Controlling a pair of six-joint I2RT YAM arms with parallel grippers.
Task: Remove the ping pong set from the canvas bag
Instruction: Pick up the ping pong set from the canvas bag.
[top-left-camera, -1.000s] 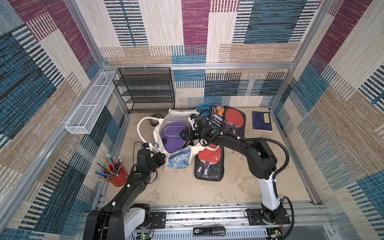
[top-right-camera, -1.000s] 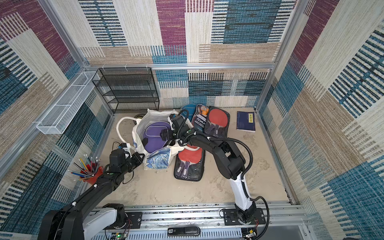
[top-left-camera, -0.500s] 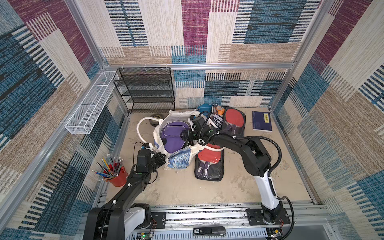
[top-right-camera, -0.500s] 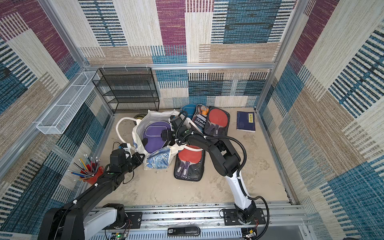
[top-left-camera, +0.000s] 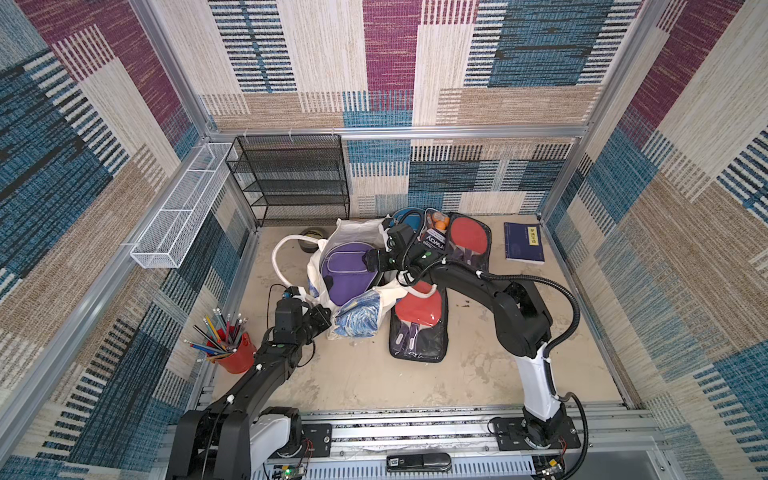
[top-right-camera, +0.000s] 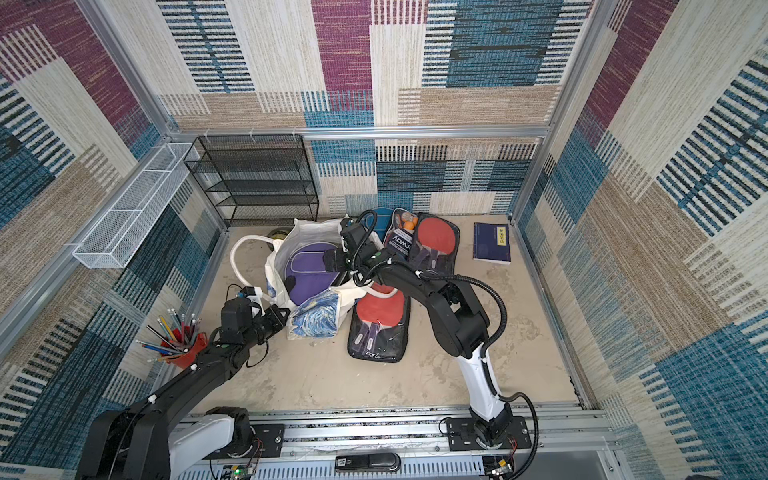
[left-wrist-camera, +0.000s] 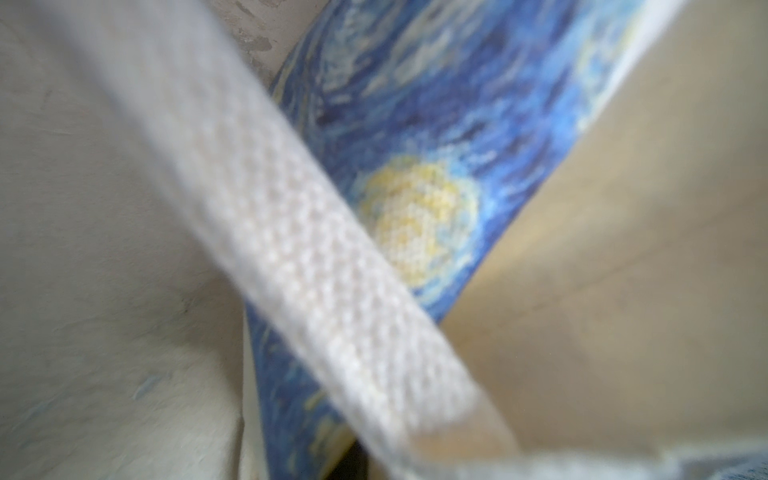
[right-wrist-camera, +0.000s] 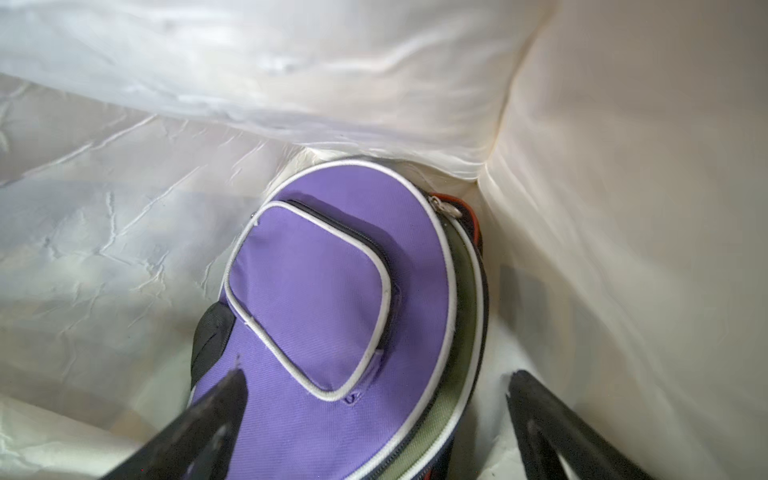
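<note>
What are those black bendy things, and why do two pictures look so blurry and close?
They are two robot arms, each ending in a claw. Two pictures look down from above; two come from small cameras on the wrists, very close up. On the table lie a canvas bag, two open cases with red paddles, a blue book and a red cup of pencils. The left claw is shut, seemingly pinching the bag's cloth. The right claw is open, holding nothing, inside the bag over a purple case.
</note>
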